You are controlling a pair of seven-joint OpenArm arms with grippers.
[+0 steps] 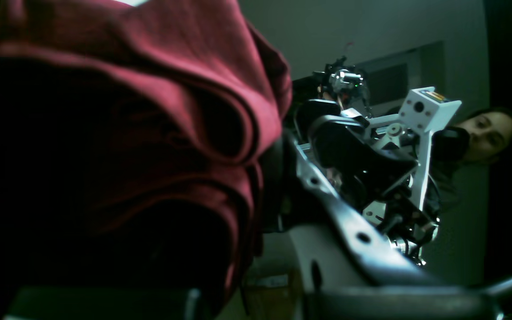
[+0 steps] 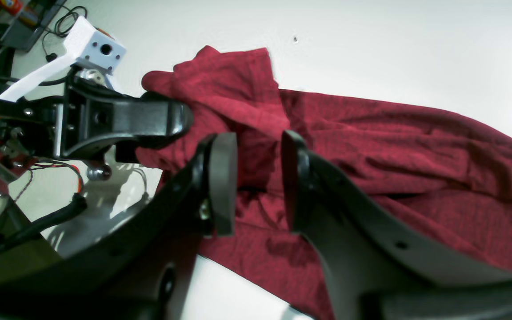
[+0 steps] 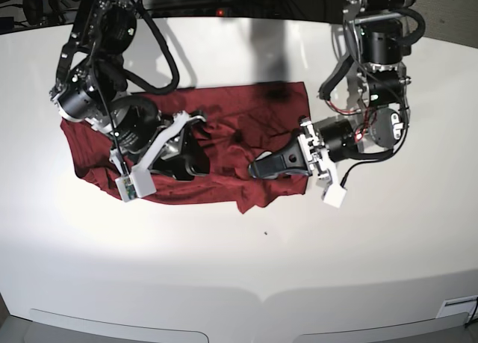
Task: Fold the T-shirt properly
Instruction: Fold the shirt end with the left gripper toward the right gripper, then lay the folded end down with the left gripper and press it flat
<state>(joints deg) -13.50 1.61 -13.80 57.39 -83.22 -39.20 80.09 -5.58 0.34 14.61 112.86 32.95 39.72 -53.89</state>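
Shirt [image 3: 224, 126]: centre of frame, spread on desk [image 3: 239, 268], thin, soft, limp
Left tool [image 2: 167, 129]: clamped on bunched edge fold
Right tool [image 2: 256, 178]: jaws parted, empty, over cloth
Hold: hems, corners

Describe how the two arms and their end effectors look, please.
Both arms are black with black cables; red wires show near the left arm's wrist. Each carries a white box-shaped camera mount. The right end effector has black curved fingers with flat grey pads. The left end effector is black too.
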